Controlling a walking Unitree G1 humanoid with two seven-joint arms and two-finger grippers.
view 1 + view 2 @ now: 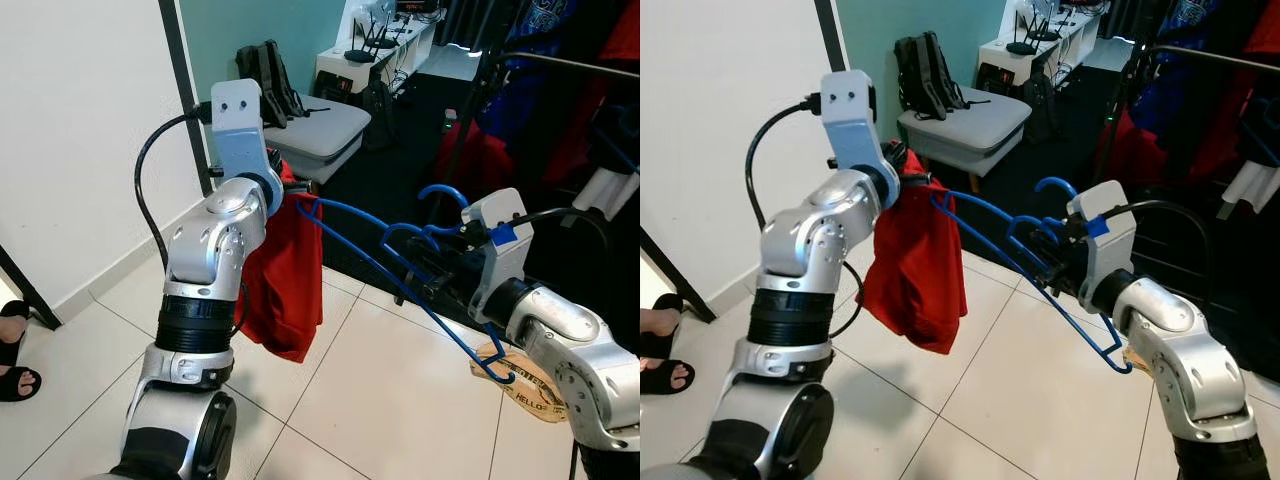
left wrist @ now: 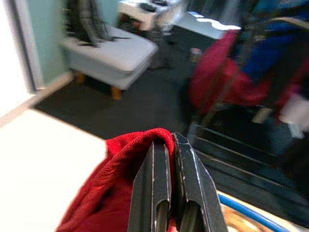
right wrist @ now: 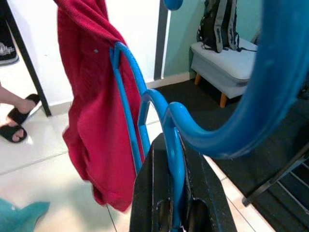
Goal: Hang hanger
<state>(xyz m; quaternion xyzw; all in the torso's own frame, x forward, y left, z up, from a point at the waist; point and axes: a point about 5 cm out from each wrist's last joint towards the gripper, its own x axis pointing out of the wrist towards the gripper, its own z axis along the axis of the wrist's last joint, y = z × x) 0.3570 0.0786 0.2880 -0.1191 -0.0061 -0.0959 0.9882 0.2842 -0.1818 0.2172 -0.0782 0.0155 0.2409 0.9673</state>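
Left eye view: gripping a blue hanger (image 1: 400, 275) near its neck in the right gripper (image 1: 425, 268), fingers clamped on the plastic, hook curling upward just above the wrist. Running the hanger's long axis on a slant, from the left gripper (image 1: 290, 190) up at one shoulder tip down to the lower tip near the floor by a slipper (image 1: 525, 385). Pinching a red garment (image 1: 285, 275) at that upper tip with the left gripper, cloth drooping below it. Standing well apart from the clothes rail (image 1: 575, 65), off to the right and beyond the right arm, so judging the right arm the nearer one for the lift onto it.

Right eye view: showing the same slant, hook (image 1: 1052, 185) pointing up and away from the rail (image 1: 1210, 58).

Left wrist view: squeezing both fingers (image 2: 161, 193) together on a fold of red cloth, blue bar passing just beside them.

Right wrist view: closing the fingers (image 3: 152, 193) around the blue neck, garment hanging behind the far shoulder, a person's sandalled feet (image 3: 17, 116) standing beyond.
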